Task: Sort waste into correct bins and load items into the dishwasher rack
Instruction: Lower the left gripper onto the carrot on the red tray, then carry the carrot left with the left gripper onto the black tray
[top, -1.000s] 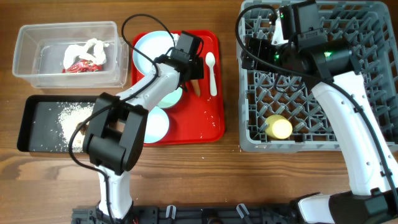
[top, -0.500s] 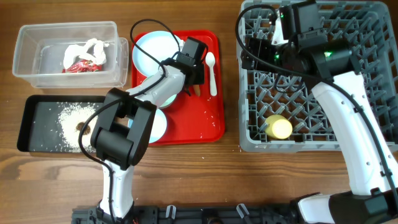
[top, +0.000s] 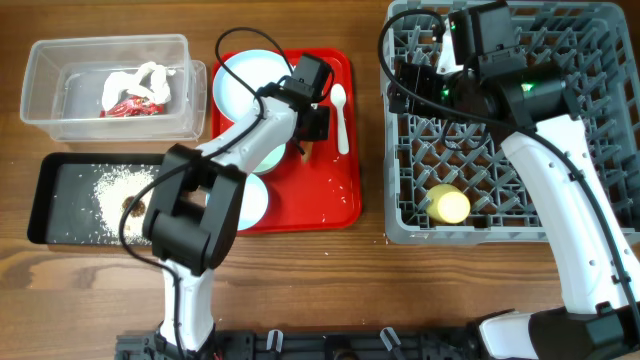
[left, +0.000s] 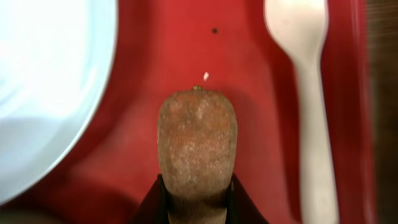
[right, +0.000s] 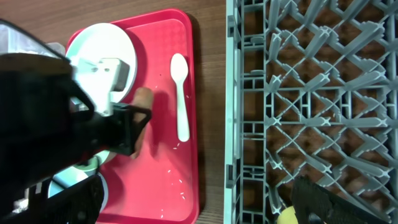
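The brown sausage-like stick (left: 196, 140) lies on the red tray, and my left gripper (left: 196, 202) is shut on its near end, a jaw pressed to each side. Seen from overhead, the left gripper (top: 310, 122) sits between the pale blue plate (top: 240, 80) and the white spoon (top: 340, 112). My right gripper (top: 408, 88) hangs open over the left part of the grey dishwasher rack (top: 600, 150), holding nothing. A yellow cup (top: 450, 205) lies in the rack. Two pale bowls (top: 252, 202) sit under the left arm.
The clear tub (top: 50, 105) at the back left holds the red wrapper (top: 128, 106) and white tissue (top: 145, 75). In front of it, the black tray (top: 60, 185) carries rice crumbs (top: 112, 190) and a dark scrap (top: 133, 206). Loose grains dot the red tray (top: 335, 205).
The left gripper's jaws have closed onto the sausage stick, and the gripper has shifted slightly toward the front of the tray. The right arm has stayed where it was.
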